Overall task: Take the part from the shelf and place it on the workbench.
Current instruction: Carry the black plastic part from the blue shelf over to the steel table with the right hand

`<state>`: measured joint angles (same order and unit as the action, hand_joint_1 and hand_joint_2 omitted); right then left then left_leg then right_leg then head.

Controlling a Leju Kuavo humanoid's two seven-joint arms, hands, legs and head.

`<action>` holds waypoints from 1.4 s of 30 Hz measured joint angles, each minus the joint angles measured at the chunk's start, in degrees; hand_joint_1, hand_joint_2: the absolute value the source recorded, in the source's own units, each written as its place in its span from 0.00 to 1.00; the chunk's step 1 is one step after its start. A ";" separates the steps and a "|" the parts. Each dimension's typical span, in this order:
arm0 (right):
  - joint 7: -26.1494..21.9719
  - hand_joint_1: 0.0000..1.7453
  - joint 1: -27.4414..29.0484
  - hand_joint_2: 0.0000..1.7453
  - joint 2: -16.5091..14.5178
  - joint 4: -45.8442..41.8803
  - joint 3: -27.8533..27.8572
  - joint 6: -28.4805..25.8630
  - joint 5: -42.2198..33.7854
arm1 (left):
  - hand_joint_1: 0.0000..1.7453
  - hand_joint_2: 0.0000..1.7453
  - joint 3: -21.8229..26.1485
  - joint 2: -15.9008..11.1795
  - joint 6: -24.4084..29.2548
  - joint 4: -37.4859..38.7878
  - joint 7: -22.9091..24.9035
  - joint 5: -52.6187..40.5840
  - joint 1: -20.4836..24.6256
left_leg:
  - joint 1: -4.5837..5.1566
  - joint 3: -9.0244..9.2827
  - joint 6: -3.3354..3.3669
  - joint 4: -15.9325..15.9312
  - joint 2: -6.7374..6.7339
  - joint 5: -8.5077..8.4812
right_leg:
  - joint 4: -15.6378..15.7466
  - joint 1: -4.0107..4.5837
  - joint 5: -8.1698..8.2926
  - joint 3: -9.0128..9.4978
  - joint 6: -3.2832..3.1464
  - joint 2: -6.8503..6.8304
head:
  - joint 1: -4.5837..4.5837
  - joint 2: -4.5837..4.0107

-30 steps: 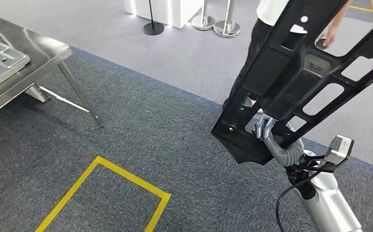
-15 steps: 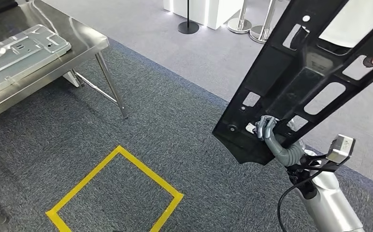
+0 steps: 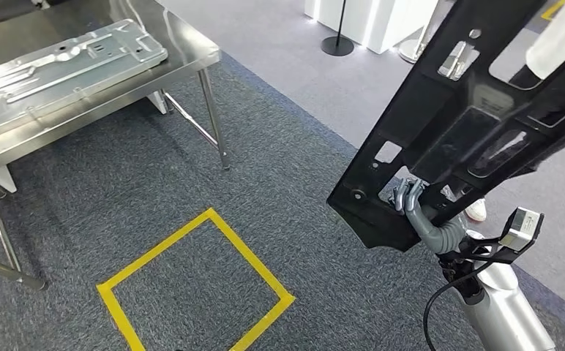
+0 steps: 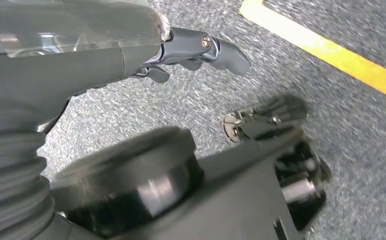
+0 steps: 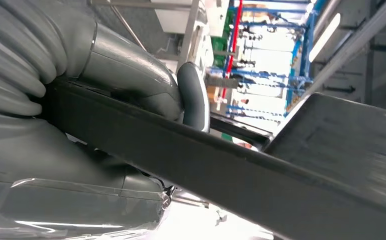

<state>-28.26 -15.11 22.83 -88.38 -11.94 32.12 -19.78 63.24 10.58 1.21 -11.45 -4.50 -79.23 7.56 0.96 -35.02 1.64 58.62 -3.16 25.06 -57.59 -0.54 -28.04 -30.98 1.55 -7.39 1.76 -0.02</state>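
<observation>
I had the large black plastic part [image 3: 455,124], a long flat panel pierced with rectangular cut-outs, held up in the air on the right of the head view, slanting from its lower end near my wrist up toward the top right corner. My right hand [image 3: 411,201] gripped it near that lower end, the grey fingers [image 3: 405,191] wrapped over the edge of one cut-out. In the right wrist view the same hand [image 5: 96,95] sat clamped on a dark bar of the part [image 5: 261,170], thumb on one side and the palm cover on the other.

The stainless steel workbench [image 3: 192,55] stood at the upper left, well apart from the part, with a pressed silver sheet-metal panel [image 3: 67,62] lying flat on its top. Between the bench and my arm lay grey carpet marked with a square of yellow floor tape [image 3: 195,281].

My left hand [image 4: 181,50] hung low over the carpet in the left wrist view, holding nothing; its dark fingers [image 4: 221,50] looked partly curled, and I could not tell from that picture whether they were apart or closed.

A black round stanchion base [image 3: 337,46] stood on the paler floor beyond the carpet, and a white shoe [image 3: 476,210] showed just behind the part's lower edge.
</observation>
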 joint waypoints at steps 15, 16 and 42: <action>0.14 0.98 1.39 1.00 0.68 -0.67 1.15 0.18 0.01 | 0.00 1.00 -0.01 0.14 0.16 -0.01 -0.01 0.13 0.12 | -0.67 -0.37 -0.26 -0.07 10.81 -0.60 | -0.89 -1.06 1.54 -2.86 0.21 11.44 | -0.02 0.00; 0.15 0.98 1.38 1.00 0.68 -0.69 1.16 0.24 0.01 | 0.00 1.00 -0.01 0.12 0.20 0.00 -0.02 0.14 0.00 | -0.74 -0.47 -0.59 -0.04 10.95 -0.57 | -0.71 -1.09 1.61 -2.68 -0.16 10.74 | -0.02 0.00; 0.44 0.98 -0.37 1.00 0.20 -0.01 0.94 1.26 -0.04 | 0.00 1.00 0.05 0.11 0.81 0.00 0.14 0.73 0.05 | -0.67 0.66 0.43 -0.14 8.80 -0.04 | -4.94 -1.27 0.48 -4.45 0.95 9.99 | -0.02 0.00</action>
<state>-27.82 -15.48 23.03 -88.39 -10.99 33.38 -19.82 63.29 10.69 2.02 -11.45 -4.36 -78.50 7.61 0.30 -34.36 2.07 58.48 5.64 25.02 -62.54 -1.81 -27.56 -35.43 2.49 2.60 1.75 -0.02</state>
